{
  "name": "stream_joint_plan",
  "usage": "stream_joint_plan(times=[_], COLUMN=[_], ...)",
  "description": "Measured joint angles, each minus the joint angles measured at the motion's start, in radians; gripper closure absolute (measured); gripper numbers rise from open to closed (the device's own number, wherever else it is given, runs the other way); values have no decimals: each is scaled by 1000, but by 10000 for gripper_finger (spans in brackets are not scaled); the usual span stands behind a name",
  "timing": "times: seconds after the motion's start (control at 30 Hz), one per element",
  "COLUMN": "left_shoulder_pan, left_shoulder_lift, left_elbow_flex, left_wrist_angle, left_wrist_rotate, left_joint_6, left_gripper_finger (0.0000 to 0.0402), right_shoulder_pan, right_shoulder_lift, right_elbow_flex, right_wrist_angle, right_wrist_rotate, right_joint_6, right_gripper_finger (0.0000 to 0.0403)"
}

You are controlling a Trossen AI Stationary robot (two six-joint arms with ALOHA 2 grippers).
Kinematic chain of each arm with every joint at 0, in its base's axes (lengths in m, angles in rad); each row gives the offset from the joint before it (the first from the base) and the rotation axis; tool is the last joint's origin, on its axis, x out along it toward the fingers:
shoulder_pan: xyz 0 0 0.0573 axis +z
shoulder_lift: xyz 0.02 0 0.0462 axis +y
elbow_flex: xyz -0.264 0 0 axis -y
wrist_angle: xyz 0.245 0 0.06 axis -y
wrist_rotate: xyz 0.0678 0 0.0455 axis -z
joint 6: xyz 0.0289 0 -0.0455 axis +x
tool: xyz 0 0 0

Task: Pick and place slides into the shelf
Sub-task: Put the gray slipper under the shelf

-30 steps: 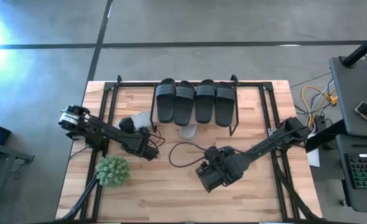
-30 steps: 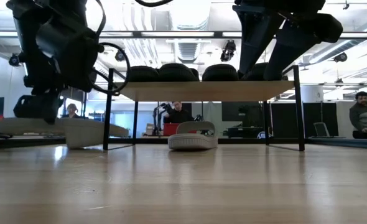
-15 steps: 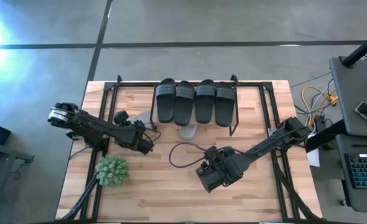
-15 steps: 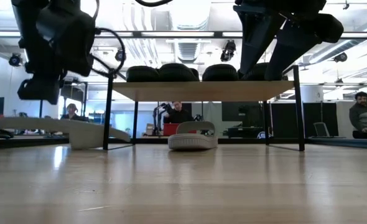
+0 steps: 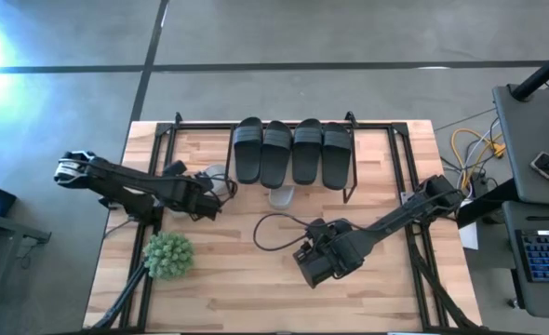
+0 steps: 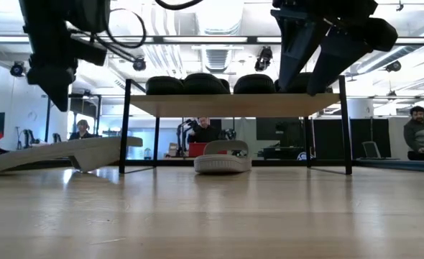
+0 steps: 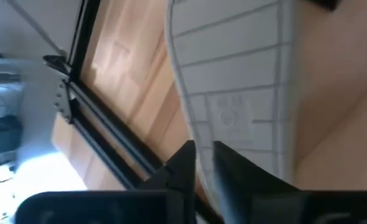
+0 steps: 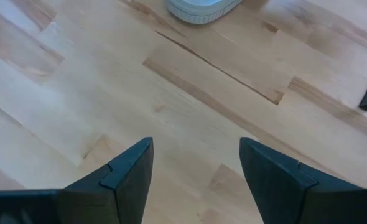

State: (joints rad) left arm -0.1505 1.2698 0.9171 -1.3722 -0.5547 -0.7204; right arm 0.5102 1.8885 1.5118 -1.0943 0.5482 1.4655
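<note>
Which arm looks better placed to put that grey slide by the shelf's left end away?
The left: its gripper is empty, just above that grey slide. The right gripper hangs open, farther off.

Four matte black slides (image 5: 291, 152) sit on the shelf (image 6: 233, 105), its top board light wood, its rods thin and black; two slides are light grey (image 5: 281, 195), one sole (image 7: 233, 93) scored with a fine grid; table (image 5: 256, 279) pale banded wood; plant (image 5: 167, 255) green; arms dark.
</note>
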Motion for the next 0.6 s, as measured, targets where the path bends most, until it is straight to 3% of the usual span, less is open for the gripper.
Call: stream_joint_plan(times=[0.37, 0.6], left_shoulder_pan=[0, -24], left_shoulder_lift=[67, 214], left_elbow_flex=[42, 29], left_wrist_angle=[23, 28], left_wrist_rotate=[42, 118], left_joint_6=[0, 0], left_gripper_finger=[223, 192], right_shoulder_pan=[0, 0], right_shoulder_lift=[0, 0], right_elbow_flex=[-18, -38], right_wrist_angle=[0, 1], right_wrist_rotate=[2, -8], right_joint_6=[0, 0], right_gripper_finger=[172, 172])
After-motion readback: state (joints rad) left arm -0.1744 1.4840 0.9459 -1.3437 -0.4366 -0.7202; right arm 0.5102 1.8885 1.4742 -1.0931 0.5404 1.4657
